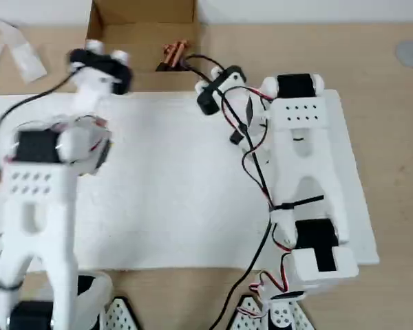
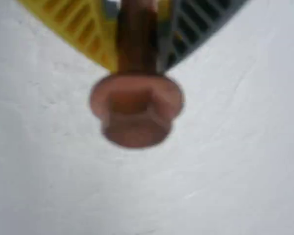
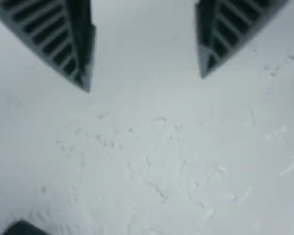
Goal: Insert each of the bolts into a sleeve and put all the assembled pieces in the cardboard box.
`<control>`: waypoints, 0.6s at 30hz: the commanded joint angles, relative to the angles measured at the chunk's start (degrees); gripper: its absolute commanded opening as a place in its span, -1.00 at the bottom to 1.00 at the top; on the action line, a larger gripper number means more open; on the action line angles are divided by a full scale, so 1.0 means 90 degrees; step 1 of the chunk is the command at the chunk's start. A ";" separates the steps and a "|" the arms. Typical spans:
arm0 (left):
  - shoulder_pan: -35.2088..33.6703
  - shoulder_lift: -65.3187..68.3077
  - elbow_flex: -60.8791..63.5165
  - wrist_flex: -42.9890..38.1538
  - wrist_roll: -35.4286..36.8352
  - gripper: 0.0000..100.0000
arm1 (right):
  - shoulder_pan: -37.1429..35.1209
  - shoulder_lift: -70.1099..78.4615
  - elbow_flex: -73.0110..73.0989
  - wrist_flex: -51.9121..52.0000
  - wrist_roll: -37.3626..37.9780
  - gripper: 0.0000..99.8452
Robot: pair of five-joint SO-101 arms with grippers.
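Bolt point(image 2: 135, 112) tight in left gripper point(image 2: 137, 63); right gripper point(image 3: 144, 81) wide apart.

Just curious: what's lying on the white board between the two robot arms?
Nothing; the high view shows that stretch of white board bare.

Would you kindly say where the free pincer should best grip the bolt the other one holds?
Probably the bolt by its hex head, across the flats, from the head end: the left pincer clamps the shank, leaving just the flanged head free.

Bright, diffuse light floods the white mat point(image 1: 172, 199); the cardboard box point(image 1: 134, 45) holds a dark shadow inside.
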 commanded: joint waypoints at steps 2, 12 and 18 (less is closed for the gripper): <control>-0.0527 -0.1109 -0.0371 0.0264 0.0449 -0.98 | -0.0103 0.0151 -0.0044 -0.0156 0.0860 -0.65; -0.0977 -0.3658 0.0967 -0.0088 0.1348 -0.98 | -0.0103 0.2359 -0.1548 -0.0078 0.1748 -0.64; -0.0977 -0.5407 0.2344 -0.0879 0.1221 -0.97 | -0.0103 0.3580 -0.3189 0.0449 0.1758 -0.65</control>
